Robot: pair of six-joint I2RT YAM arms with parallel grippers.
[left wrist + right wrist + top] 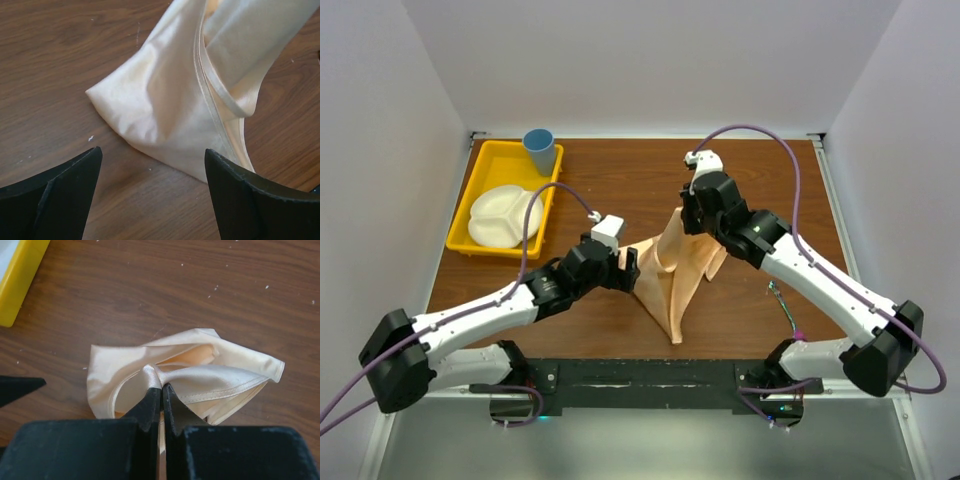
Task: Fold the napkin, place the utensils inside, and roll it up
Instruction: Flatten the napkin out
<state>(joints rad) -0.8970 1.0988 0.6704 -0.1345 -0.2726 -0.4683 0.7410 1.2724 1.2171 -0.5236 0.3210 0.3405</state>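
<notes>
The peach-orange napkin is bunched in the middle of the table, pulled up into a peak at its far end. My right gripper is shut on that peak; in the right wrist view the fingertips pinch a fold of the napkin. My left gripper sits at the cloth's left edge, open. In the left wrist view its fingers stand wide apart, with part of the napkin and bare table between them. A slim green utensil with a pink end lies to the right, beside the right arm.
A yellow tray at the back left holds a white divided plate and a blue cup. Its corner shows in the right wrist view. White walls enclose the wooden table.
</notes>
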